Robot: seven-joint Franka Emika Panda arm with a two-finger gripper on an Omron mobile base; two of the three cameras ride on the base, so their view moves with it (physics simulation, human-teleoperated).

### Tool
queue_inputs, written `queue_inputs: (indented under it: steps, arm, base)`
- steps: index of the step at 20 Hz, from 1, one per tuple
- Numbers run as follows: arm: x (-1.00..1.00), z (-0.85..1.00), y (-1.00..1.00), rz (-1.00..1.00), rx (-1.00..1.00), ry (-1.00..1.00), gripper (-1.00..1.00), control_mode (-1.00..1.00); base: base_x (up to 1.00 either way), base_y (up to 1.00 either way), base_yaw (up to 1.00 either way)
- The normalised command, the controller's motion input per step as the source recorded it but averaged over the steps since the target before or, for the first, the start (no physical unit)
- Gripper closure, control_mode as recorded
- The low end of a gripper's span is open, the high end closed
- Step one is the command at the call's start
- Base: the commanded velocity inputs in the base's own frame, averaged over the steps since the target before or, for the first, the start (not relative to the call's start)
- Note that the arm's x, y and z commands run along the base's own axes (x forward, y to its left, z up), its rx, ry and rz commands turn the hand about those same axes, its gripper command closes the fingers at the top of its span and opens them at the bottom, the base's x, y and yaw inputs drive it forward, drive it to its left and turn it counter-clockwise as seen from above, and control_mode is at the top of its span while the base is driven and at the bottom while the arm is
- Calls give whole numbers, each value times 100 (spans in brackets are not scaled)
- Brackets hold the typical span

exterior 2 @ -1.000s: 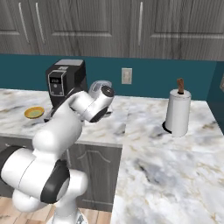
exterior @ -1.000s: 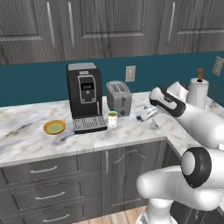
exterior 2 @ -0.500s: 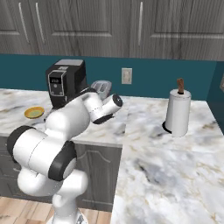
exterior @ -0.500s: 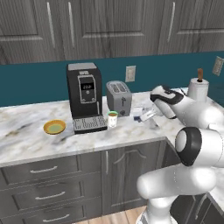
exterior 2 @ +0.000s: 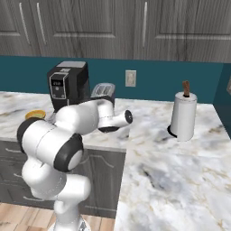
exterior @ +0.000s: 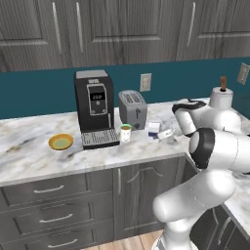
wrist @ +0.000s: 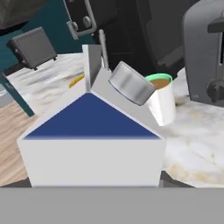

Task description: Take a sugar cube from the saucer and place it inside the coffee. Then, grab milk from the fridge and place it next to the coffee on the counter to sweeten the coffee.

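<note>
Since a second ago we have moved the milk slightly toward the cup. Our hand [exterior: 168, 133] grips the milk [wrist: 94, 135], just right of the coffee [exterior: 126, 132]. Placing step: next, lower it beside the cup and release.

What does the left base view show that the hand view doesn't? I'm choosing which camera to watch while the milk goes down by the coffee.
The left base view adds the wider room: the paper towel roll, the wall outlet and the drawers under the counter. The hand view adds close detail: the silver cap on the blue-roofed milk carton, and the brown coffee inside the cup. Both share the carton, the cup, the toaster and the marble counter.
</note>
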Motion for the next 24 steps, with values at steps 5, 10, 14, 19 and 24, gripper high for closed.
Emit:
queue_inputs:
  steps: [5,10,14,19,24]
  arm:
    - [39,-11,6,1,1,-16,100,-100]
    - [44,-15,2,2,0,-13,100,-100]
    - [49,-29,3,2,0,-9,100,-100]
    - [57,-24,0,0,0,-4,-100,-100]
    - [37,-3,0,0,0,0,-100,-100]
  base:
    - [0,0,0]
    - [0,0,0]
    - [0,0,0]
    - [0,0,0]
    - [0,0,0]
